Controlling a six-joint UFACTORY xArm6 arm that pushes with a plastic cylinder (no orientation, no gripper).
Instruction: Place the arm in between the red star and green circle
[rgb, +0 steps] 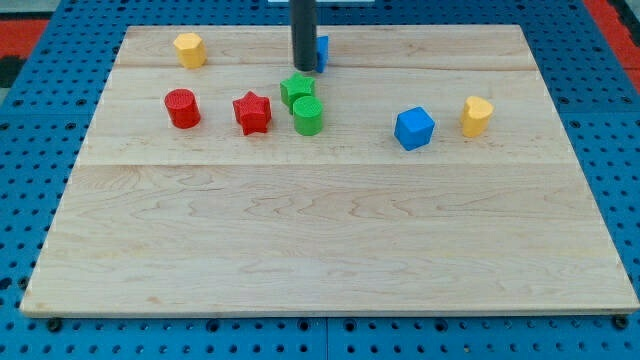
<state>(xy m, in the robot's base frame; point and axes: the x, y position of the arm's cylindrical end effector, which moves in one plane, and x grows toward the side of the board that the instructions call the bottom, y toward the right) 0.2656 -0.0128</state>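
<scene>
The red star (252, 112) lies left of centre in the upper part of the wooden board (330, 250). The green circle (308, 116) stands just right of it, with a narrow gap between them. A green star (297, 89) touches the green circle from above. My tip (305, 69) is at the view's top, just above the green star and to the right of the gap between the red star and the green circle. It touches neither of them.
A blue block (322, 50) is partly hidden behind the rod. A red cylinder (182, 108) stands left of the red star. A yellow hexagon (189, 49) is at the top left. A blue cube (414, 128) and a yellow heart (477, 116) are at the right.
</scene>
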